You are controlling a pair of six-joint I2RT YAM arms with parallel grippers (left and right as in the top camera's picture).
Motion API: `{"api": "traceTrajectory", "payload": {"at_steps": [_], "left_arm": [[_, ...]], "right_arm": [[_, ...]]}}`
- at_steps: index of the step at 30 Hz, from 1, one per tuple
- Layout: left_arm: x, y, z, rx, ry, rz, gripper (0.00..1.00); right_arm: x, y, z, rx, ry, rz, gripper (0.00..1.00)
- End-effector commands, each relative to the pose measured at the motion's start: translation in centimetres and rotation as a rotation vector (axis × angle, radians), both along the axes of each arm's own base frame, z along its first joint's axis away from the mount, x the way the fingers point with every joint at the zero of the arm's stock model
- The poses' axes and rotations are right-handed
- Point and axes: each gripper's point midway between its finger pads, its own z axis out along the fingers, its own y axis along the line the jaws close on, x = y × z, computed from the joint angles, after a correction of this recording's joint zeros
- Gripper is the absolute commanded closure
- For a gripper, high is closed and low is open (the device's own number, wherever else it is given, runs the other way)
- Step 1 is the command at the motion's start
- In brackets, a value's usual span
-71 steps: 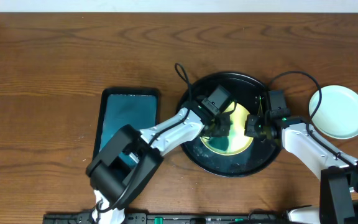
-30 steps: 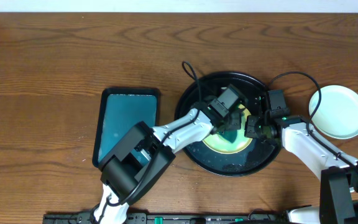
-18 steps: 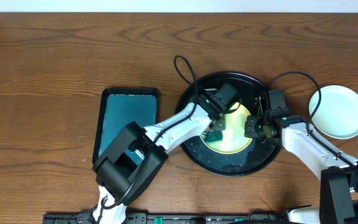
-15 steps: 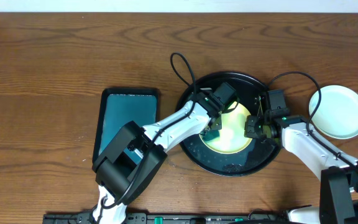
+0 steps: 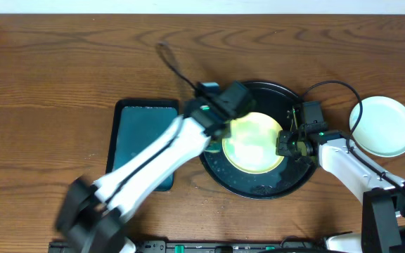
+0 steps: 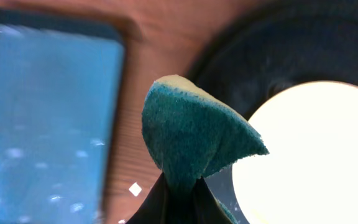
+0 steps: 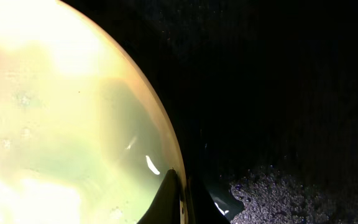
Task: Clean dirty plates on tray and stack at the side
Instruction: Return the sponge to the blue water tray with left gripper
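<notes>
A pale yellow plate is being carried inside the black tray, which is lying right of the tabletop's middle, between its far and near edges. The plate is resting near the tray's centre, with its left rim clear of the tray's left rim. The plate's right edge is being pinched by the right gripper, whose jaws are being kept closed on that rim; in the right wrist view the two fingertips are meeting over the plate's curved border, with the plate's glossy face filling the left side and the tray's dark floor, dotted with wet specks, filling the right. The left gripper is being shown blurred in the overhead view, over the tray's left rim. In the left wrist view its jaws are being held tightly together on a teal sponge with a pale yellowish backing, which is sticking out beyond the fingertips, clear of the plate and hanging above the strip of wood between the black tray and the teal tray. That rectangular teal tray is lying left of the black tray. A mint-blue plate is sitting on bare wood near the tabletop's right edge, just outside the black tray.
</notes>
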Motion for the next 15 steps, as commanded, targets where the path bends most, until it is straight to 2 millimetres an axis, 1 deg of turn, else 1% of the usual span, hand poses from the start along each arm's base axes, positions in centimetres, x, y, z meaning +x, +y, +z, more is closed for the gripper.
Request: {"api": "traceTrajectory", "payload": {"at_steps": [1,3,5,7,8,10,11,13,14,15], "left_arm": [[-0.1,4.3,4.0,0.026,-0.071,0.029,0.93],[-0.4,6.6,3.8,0.057,-0.051,0.043,0.93],[-0.6,8.4,2.6,0.092,-0.016,0.058,0.92],[-1.0,10.6,0.4,0.122,0.031,0.104,0.93],[-1.3,11.7,-0.9,0.134,0.054,0.131,0.93],[-1.7,13.2,-3.5,0.129,0.089,0.167,0.93],[-2.0,13.6,-5.0,0.096,0.112,0.174,0.92],[-2.3,13.8,-7.1,0.022,0.146,0.182,0.92],[-2.4,13.9,-8.0,-0.052,0.171,0.202,0.92],[-2.3,13.9,-8.0,-0.084,0.181,0.21,0.92]], "right_arm": [[-1.4,-1.3,-1.7,-0.085,0.056,0.019,0.99],[-1.4,-1.3,-1.7,-0.085,0.056,0.019,0.99],[-1.4,-1.3,-1.7,-0.085,0.056,0.019,0.99],[-1.4,-1.3,-1.7,-0.084,0.057,0.019,0.99],[-1.4,-1.3,-1.7,-0.084,0.058,0.019,0.99],[-1.6,-1.3,-1.8,-0.086,0.066,0.019,0.99],[-1.7,-1.3,-1.8,-0.081,0.073,0.02,0.99],[-2.0,-1.2,-1.8,-0.078,0.083,0.023,0.99],[-2.1,-1.2,-1.9,-0.079,0.088,0.023,0.99],[-2.1,-1.2,-1.7,-0.079,0.087,0.023,0.99]]}}
